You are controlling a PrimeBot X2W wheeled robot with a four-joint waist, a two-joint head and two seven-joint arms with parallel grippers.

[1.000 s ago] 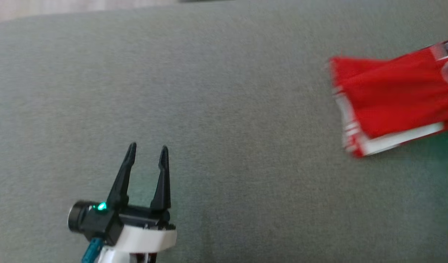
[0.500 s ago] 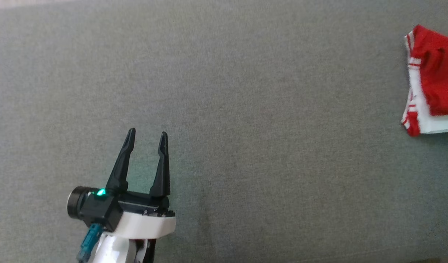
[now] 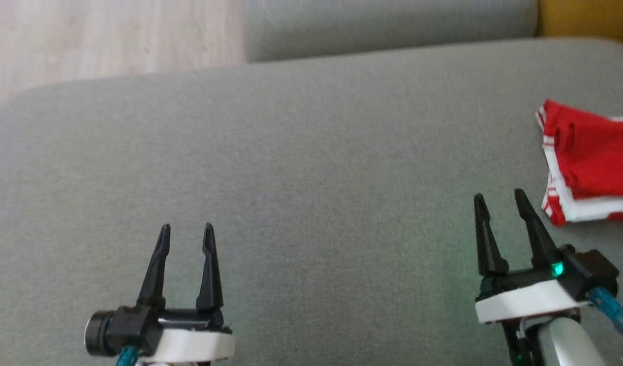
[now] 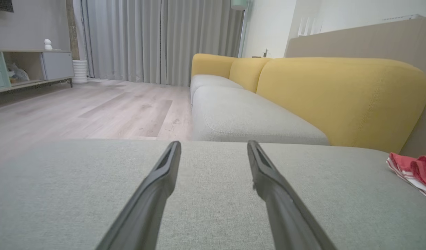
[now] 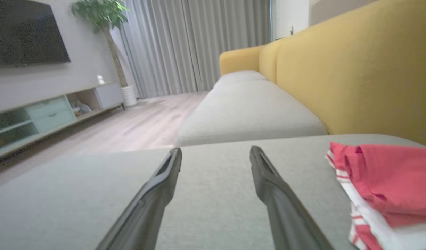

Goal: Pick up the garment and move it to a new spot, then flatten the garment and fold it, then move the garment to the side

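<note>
At the near edge of the head view, the left tool [image 3: 186,227] sits low on the left with its two dark fingers spread wide and nothing between them. The right tool [image 3: 498,194] stands low on the right, its fingers equally wide apart and empty, a green light glowing at its base. Just beyond and to the right of the right tool's fingertips lies the garment [image 3: 591,157], a folded red piece with white trim and thin red stripes along its edges. It is near that tool but not touching it, and it is well apart from the left tool across the cushion. In the right wrist view the garment lies on the right side, beside the right-hand finger, layered with the red on top and the white hem below. It rests flat on the grey seat cushion [image 3: 311,152], close to the yellow backrest [image 3: 586,20]. Beyond comes a second cushion [image 3: 393,25] of the same grey, then pale wooden floor [image 3: 113,40]. Farther off stand a low media cabinet [image 5: 53,114], a dark television [image 5: 25,31] on the wall, a leafy plant [image 5: 98,14] and long grey curtains [image 4: 157,38].
</note>
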